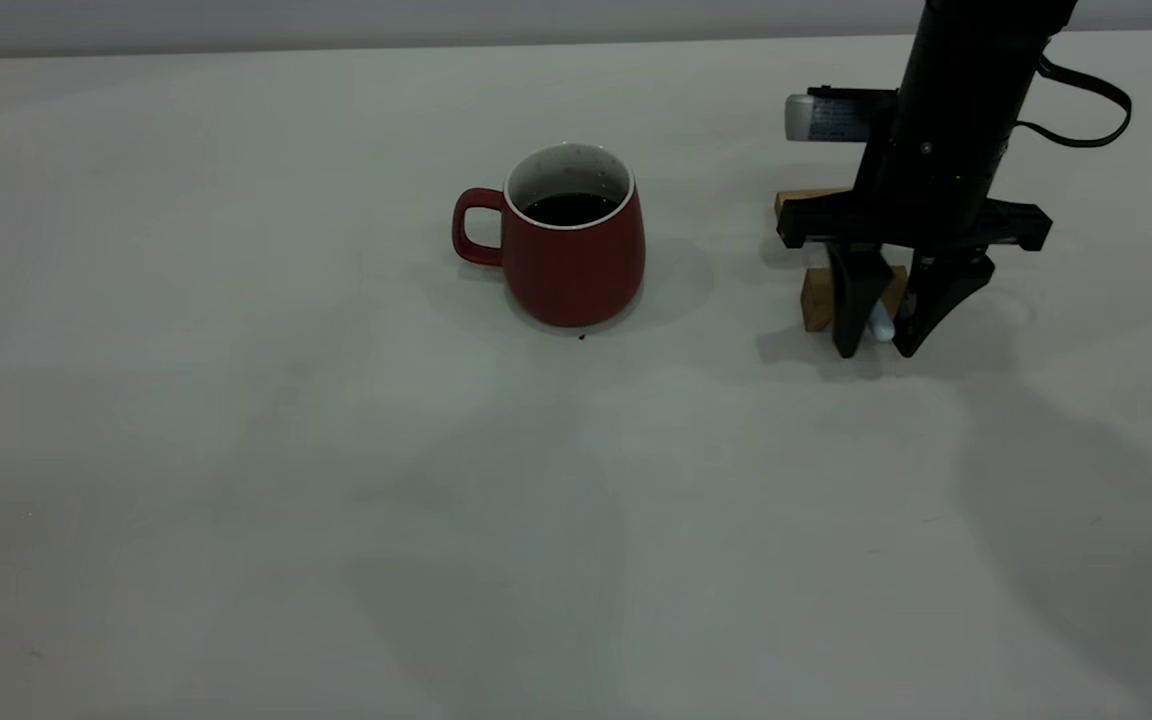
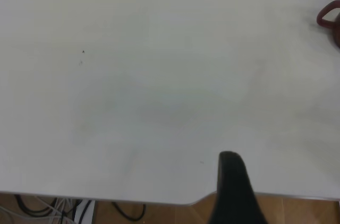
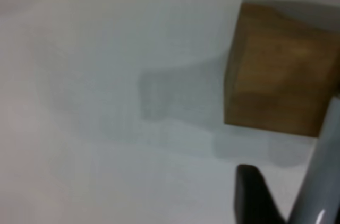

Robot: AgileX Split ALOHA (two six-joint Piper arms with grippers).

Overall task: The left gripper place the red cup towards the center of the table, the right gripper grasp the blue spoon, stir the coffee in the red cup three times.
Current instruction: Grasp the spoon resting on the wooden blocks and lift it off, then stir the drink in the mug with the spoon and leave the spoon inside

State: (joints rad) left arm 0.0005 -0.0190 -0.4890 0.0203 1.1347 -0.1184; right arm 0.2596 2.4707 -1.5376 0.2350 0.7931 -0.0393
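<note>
A: The right claw (image 1: 884, 345), black with two tapering fingers, is pointing straight down at the large off-white matte surface (image 1: 236, 450), tips at or just above it, fingers narrowly parted around the pale blue rounded handle of the small slim blue spoon (image 1: 881, 324). Whether they are pinching yet, I cannot tell.

B: So the spoon grasp is the step in hand?

A: I judge so. The dark red matte cup (image 1: 574, 245), white-rimmed, handle facing away from the claw, is already sitting near the centre, dark coffee (image 1: 569, 208) inside.

B: Next?

A: Closing firmly, lifting clear, carrying the spoon across to the cup.

B: Anything in the way?

A: Two small wooden blocks: one (image 1: 821, 297) just behind the fingers, another (image 1: 801, 199) farther back. The spoon seems to be propped on them, so the lift could nudge one. The left claw (image 2: 234, 192) is sitting back at the surface's edge, one dark finger showing, its jaws open.
</note>
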